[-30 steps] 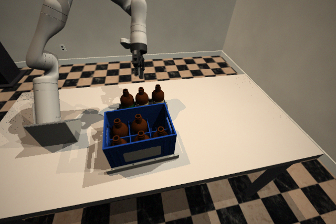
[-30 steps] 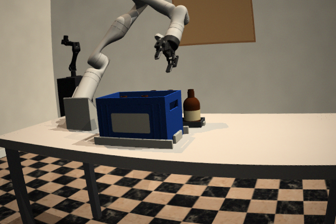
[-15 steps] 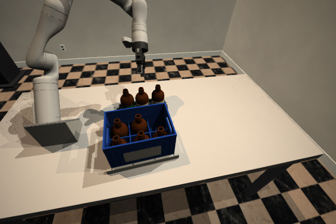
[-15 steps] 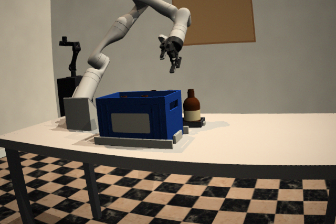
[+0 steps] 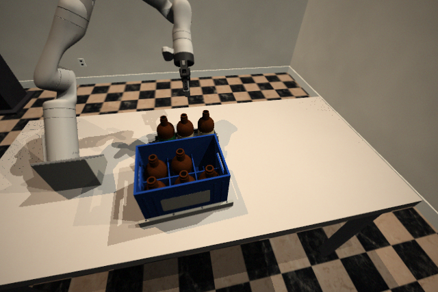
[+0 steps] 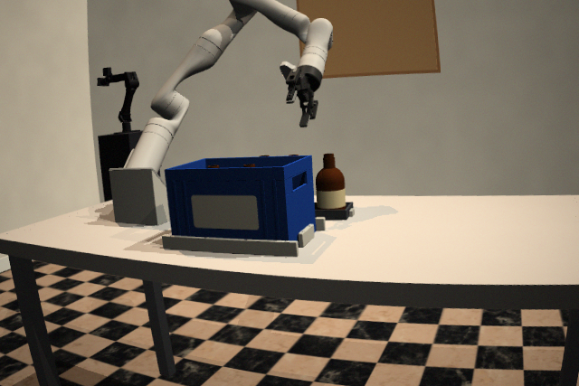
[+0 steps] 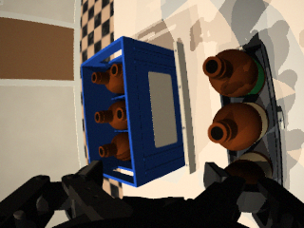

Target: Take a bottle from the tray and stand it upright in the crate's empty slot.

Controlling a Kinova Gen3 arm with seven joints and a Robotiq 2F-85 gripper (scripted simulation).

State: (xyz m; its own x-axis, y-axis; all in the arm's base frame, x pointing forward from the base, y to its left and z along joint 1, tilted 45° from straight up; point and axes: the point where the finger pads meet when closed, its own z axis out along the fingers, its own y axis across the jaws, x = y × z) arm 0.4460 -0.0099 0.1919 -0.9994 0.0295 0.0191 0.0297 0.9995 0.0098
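The blue crate (image 5: 152, 201) (image 6: 280, 194) (image 7: 136, 89) stands on the table and holds several brown bottles; its back right slot (image 5: 207, 152) is empty. Right behind it a dark tray (image 6: 345, 211) (image 7: 274, 98) holds three upright brown bottles: left (image 5: 165, 128), middle (image 5: 184, 126) and right (image 5: 205, 122). In the exterior view only one tray bottle (image 6: 330, 183) shows; the wrist view shows two (image 7: 235, 72) (image 7: 237, 127) and a third partly hidden. My gripper (image 5: 185, 87) (image 6: 306, 114) (image 7: 153, 173) is open and empty, pointing down well above the tray's bottles.
The arm's grey base block (image 5: 70, 171) (image 6: 133, 194) stands left of the crate. Grey stop rails (image 5: 187, 213) (image 6: 229, 245) lie along the crate's front and right side. The white table (image 5: 318, 161) stretches far to the right; walls stand behind and to the right.
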